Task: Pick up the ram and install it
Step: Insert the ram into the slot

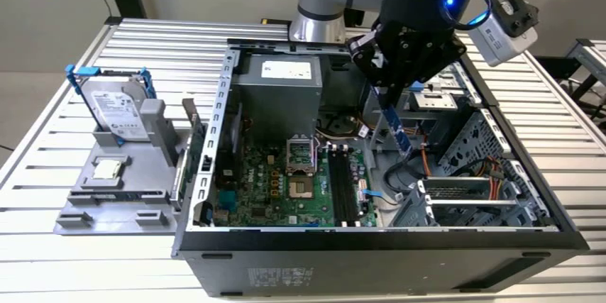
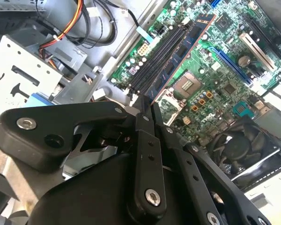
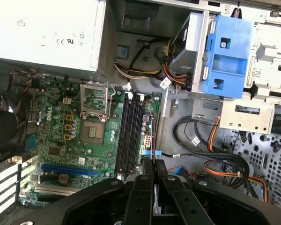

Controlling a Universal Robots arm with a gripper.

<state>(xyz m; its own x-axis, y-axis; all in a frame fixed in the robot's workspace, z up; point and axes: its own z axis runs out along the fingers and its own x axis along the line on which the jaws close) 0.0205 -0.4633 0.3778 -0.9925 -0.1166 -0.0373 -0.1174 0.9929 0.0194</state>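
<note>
One ram, probably light, stiff and fragile, hangs clamped by its upper end in your gripper, seemingly above and to one side of the memory slots.

The gripper and ram had open room above and to one side of the memory slots; cables and a drive cage crowded beside

A silver-grey surface of ribbed metal slats carries two things. An open, dark metal computer tower case lies on its side. Just beside it, toward the exterior view's left, sits a grey moulded plastic holder tray.
</note>
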